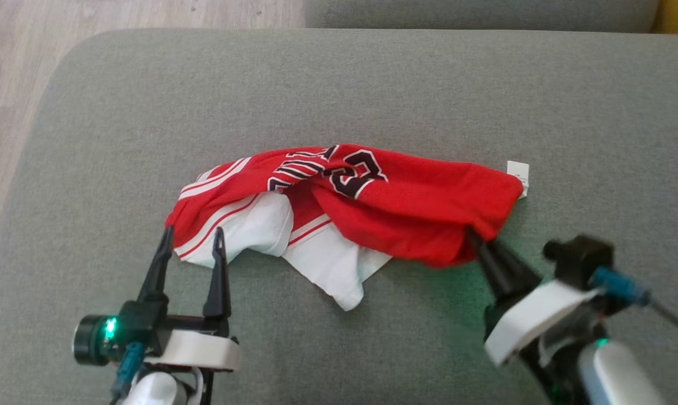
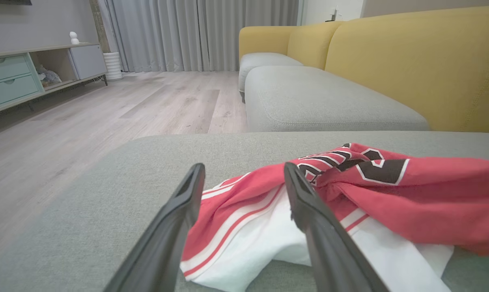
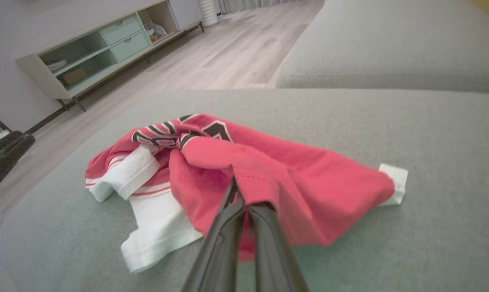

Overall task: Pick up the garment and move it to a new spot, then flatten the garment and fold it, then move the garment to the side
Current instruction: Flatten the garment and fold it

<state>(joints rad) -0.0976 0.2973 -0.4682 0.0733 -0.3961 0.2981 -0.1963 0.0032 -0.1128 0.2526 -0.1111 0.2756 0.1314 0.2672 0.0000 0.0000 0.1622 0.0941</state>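
The left pincer (image 1: 194, 232) stood with fingers spread wide, pointing forward, while the right pincer (image 1: 475, 237), angled inward, was clamped shut on the garment (image 1: 412, 208).

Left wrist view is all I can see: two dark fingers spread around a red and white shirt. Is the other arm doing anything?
Observer: Yes. The right gripper is shut on a red edge of the garment, at its right end.
Operator: Anything out past that end?
Observer: A small white tag pokes out from the red cloth at the far tip, lying on the grey cushion.
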